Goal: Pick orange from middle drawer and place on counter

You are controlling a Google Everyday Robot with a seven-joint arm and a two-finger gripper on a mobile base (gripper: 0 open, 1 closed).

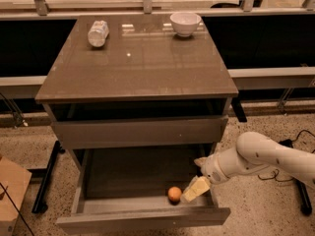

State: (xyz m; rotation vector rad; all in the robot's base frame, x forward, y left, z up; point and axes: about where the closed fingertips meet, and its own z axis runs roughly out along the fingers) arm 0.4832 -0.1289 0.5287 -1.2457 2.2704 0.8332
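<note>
The orange (174, 194) lies on the dark floor of the pulled-out middle drawer (142, 219), near its front right corner. My gripper (195, 190) hangs inside the drawer just to the right of the orange, its pale fingers (197, 188) pointing down and left, close to the fruit but apart from it. The white arm reaches in from the right. The glossy grey-brown counter (138, 63) forms the cabinet's top above.
A white bowl (185, 23) stands at the counter's back right and a clear plastic bottle (98, 32) lies at its back left. A closed drawer front (140, 131) sits above the open one. A cardboard box (12, 191) is at the left on the floor.
</note>
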